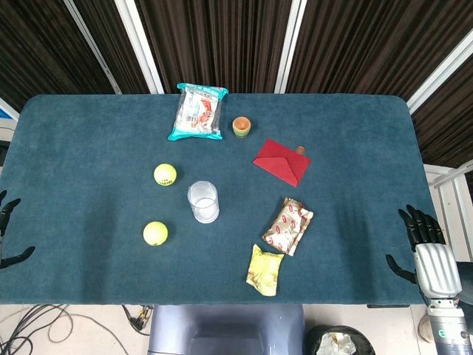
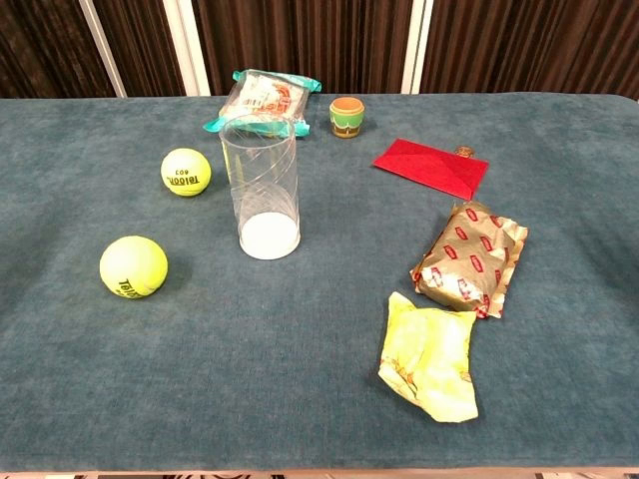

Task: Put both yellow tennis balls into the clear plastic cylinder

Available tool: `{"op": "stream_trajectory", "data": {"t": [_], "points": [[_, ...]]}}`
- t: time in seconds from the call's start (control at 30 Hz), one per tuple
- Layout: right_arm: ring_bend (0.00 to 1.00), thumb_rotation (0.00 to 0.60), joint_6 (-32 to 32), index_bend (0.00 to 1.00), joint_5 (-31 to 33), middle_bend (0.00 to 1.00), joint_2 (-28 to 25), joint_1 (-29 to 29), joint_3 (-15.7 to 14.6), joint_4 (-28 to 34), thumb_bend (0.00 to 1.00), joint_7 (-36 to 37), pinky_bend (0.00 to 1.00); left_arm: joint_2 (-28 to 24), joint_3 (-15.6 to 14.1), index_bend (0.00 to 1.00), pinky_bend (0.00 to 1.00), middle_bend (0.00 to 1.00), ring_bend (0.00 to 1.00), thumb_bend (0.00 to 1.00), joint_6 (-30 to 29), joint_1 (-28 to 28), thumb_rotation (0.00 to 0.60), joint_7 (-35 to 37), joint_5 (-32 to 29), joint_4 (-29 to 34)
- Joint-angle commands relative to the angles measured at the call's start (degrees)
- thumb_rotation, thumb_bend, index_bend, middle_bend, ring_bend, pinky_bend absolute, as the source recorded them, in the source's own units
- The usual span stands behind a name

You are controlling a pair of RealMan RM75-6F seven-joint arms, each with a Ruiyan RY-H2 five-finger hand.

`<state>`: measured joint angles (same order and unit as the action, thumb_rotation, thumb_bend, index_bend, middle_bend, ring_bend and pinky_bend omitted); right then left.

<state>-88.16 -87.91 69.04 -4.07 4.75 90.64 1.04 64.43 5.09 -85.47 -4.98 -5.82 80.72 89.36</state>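
Two yellow tennis balls lie on the blue table left of centre: the far ball (image 1: 165, 174) (image 2: 185, 172) and the near ball (image 1: 155, 233) (image 2: 133, 266). The clear plastic cylinder (image 1: 203, 201) (image 2: 263, 188) stands upright and empty just right of them. My left hand (image 1: 9, 231) shows only as dark fingers at the left table edge, apart and holding nothing. My right hand (image 1: 421, 240) hangs at the right table edge, fingers spread and empty. Neither hand appears in the chest view.
A snack bag (image 1: 198, 112) and a small orange-green cup (image 1: 242, 126) sit at the back. A red envelope (image 1: 282, 160), a brown-red wrapper (image 1: 288, 225) and a yellow wrapper (image 1: 264, 270) lie right of the cylinder. Table edge (image 1: 222, 299) runs close below.
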Motion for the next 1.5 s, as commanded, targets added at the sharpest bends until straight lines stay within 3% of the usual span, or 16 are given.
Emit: {"op": "stream_trajectory", "data": {"t": [0.03,0.8,1.17,1.5], "points": [[0.03,0.600,-0.02,0.00,-0.05,0.00,0.04,0.00,-0.03,-0.01,0.34,-0.06,0.09,0.23,0.13,0.15,0.11,0.00,0.00,0.07,-0.26,-0.02,0.600,0.24,0.14,-0.25],[0.04,0.600,-1.95,0.00,1.61,0.00,-0.19,0.97,1.18,0.77,0.34,0.06,0.09,-0.64,-0.63,0.14,0.11,0.00,0.00,0.03,3.21,-1.97,0.600,3.23,2.09,0.46],[0.04,0.600,-1.70,0.00,2.10,0.00,0.01,1.01,1.28,1.14,0.34,-0.91,0.09,-5.22,-0.18,0.14,0.11,0.00,0.00,0.03,19.59,-13.28,0.600,0.49,4.90,10.25],[0.04,0.600,-1.67,0.00,2.88,0.00,-0.19,1.19,1.59,1.74,0.34,-1.25,0.09,1.22,1.11,0.14,0.12,0.00,0.00,0.01,33.56,-22.69,0.600,-10.03,-2.83,11.97]]}}
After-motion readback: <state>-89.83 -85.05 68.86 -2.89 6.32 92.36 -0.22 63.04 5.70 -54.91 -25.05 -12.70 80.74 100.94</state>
